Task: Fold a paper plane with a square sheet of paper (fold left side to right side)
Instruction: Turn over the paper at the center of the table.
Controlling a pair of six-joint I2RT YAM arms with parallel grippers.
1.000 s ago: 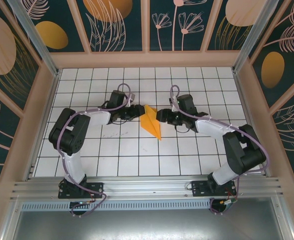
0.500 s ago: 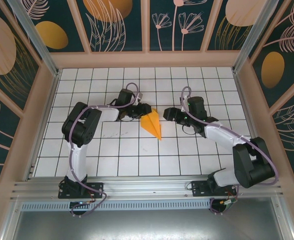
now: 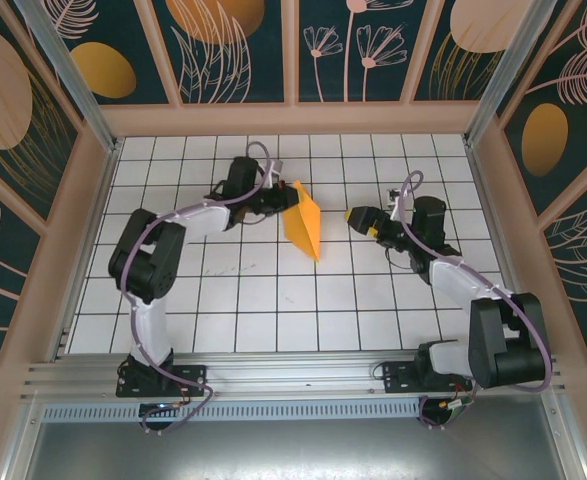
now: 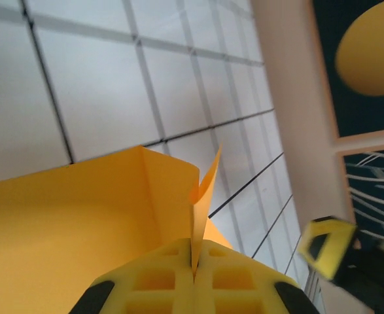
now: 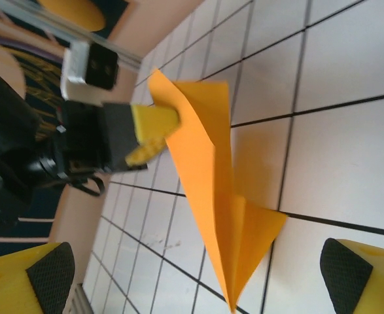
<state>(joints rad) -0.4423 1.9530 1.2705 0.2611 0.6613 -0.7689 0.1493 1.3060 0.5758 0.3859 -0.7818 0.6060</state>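
This is a robotics lab cell, a purpose-built booth rather than any lived-in room. The work surface is a white table [image 3: 273, 300] ruled in a black grid. It is boxed in by pale wooden framing [image 3: 293, 118] holding dark teal wall panels [image 3: 373, 50] printed with line-drawn leaves and orange ovals, like a stage backdrop. Bare aluminium posts [image 3: 63, 70] stand in the corners, and an aluminium rail [image 3: 293, 372] along the near edge has the left arm [image 3: 145, 325] and right arm [image 3: 460, 283] bolted to it.
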